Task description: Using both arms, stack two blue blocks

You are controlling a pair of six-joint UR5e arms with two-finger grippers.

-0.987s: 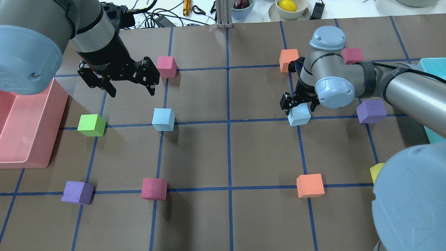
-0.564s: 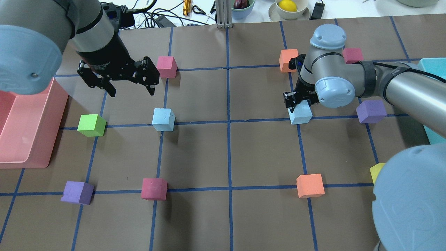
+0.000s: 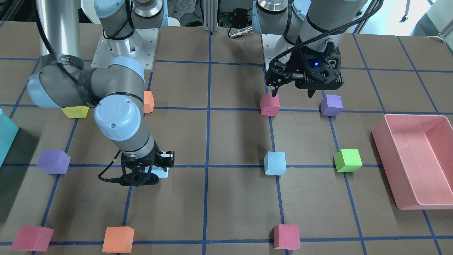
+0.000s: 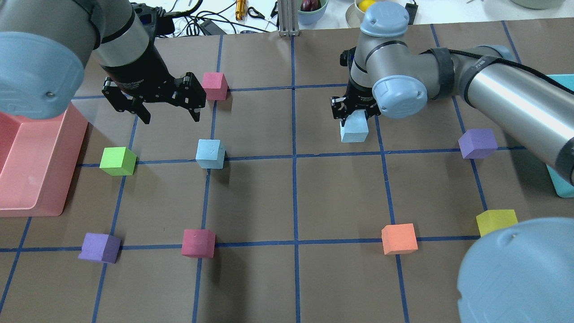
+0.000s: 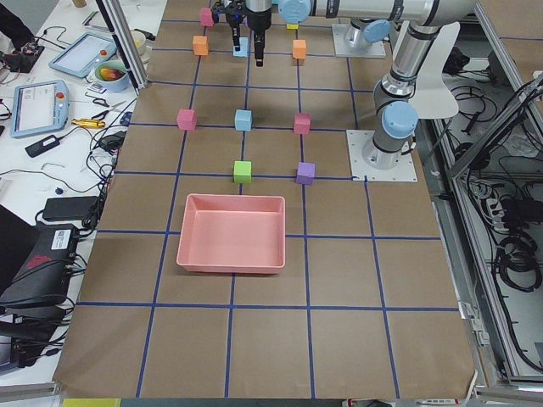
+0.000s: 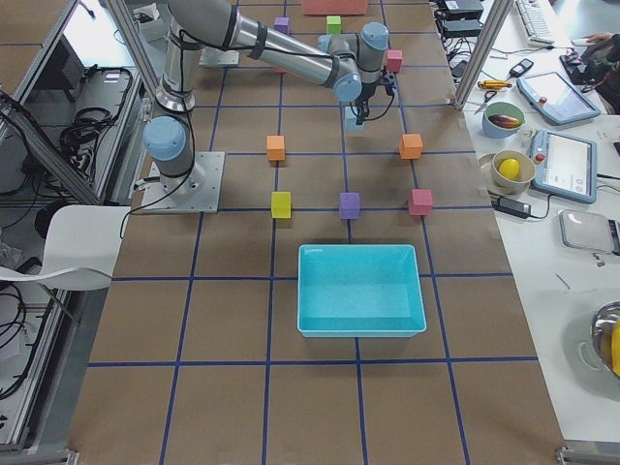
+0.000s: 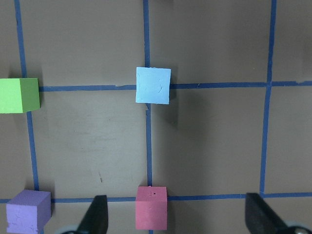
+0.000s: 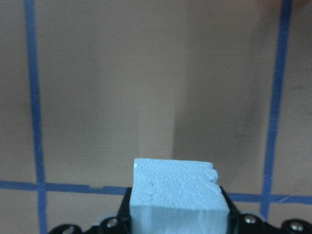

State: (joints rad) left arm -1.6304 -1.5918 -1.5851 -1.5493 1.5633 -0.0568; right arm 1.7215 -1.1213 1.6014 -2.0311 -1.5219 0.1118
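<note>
One blue block [image 4: 210, 153] sits on the table on a tape crossing; it also shows in the front view [image 3: 275, 163] and the left wrist view [image 7: 153, 85]. My left gripper [image 4: 170, 117] is open and empty, hovering behind this block near a pink cube [image 4: 214, 85]; its fingers [image 7: 95, 219] stand wide apart. My right gripper [image 4: 352, 114] is shut on the second blue block [image 4: 354, 130] and holds it a little above the table, right of centre. The held block fills the bottom of the right wrist view [image 8: 178, 195]; in the front view only its edge [image 3: 163, 173] shows.
A pink tray [image 4: 27, 179] stands at the left edge and a teal box [image 4: 559, 188] at the right edge. A green cube [image 4: 117, 161], purple cubes [image 4: 478, 143] [image 4: 99, 247], pink cubes [image 4: 198, 243], orange cubes [image 4: 398, 238] and a yellow cube [image 4: 495, 222] lie around.
My right gripper has lifted its blue block and carried it leftward and forward, towards the table's middle. The left arm and the other block have not moved.
</note>
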